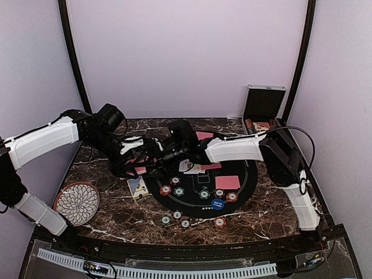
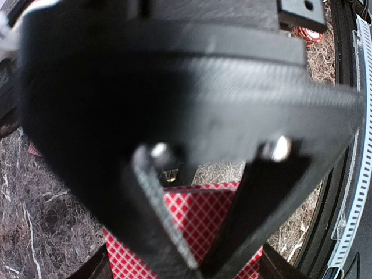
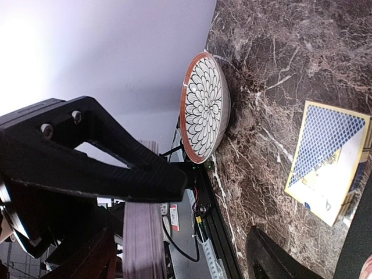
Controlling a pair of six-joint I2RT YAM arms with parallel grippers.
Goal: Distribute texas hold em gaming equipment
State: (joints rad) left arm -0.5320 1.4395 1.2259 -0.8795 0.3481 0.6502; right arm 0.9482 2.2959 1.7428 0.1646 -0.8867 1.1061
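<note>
- Red-backed cards [image 2: 197, 215] were pinched by the left gripper [image 2: 200, 264], its fingers pressed together on them, near the left rim of the black mat [image 1: 192, 204].
- The right gripper [image 1: 164, 152] had its jaws apart and empty, just right of the cards.
- Being nearer, it probably had to reach left.

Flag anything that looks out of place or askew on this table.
The blue-and-yellow card box lies tilted just off the black mat's left edge. The flower-patterned plate at the front-left corner seems unrelated to poker. Nothing looks spilled or damaged.
</note>
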